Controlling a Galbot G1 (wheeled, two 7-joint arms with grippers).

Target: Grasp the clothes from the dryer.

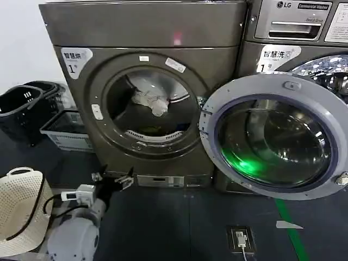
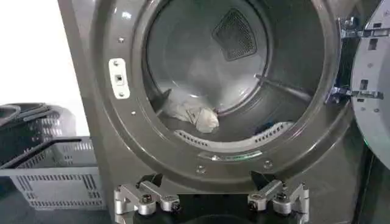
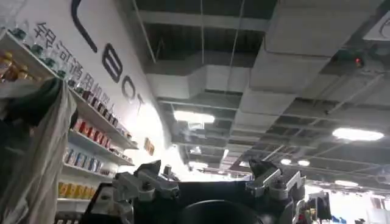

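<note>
My left gripper (image 2: 210, 198), jaws spread and empty, hangs low before the big bronze-grey front-loading dryer (image 1: 76, 32), so I should rise, enter the round porthole squarely and pinch the pale limp cloth (image 2: 192, 112) lying on the drum's back-left floor at its bunched top.

Left end effector (image 1: 113, 181) low, fingers spread; right end effector (image 3: 210, 182) fingers spread, upturned.

We see the clothes (image 1: 152, 98) inside the dryer (image 1: 142, 32) | its door (image 1: 274, 138) swung right, before the second machine (image 1: 296, 27) | baskets (image 1: 32, 111) left of dryer | left gripper (image 1: 113, 178) near its base.
</note>
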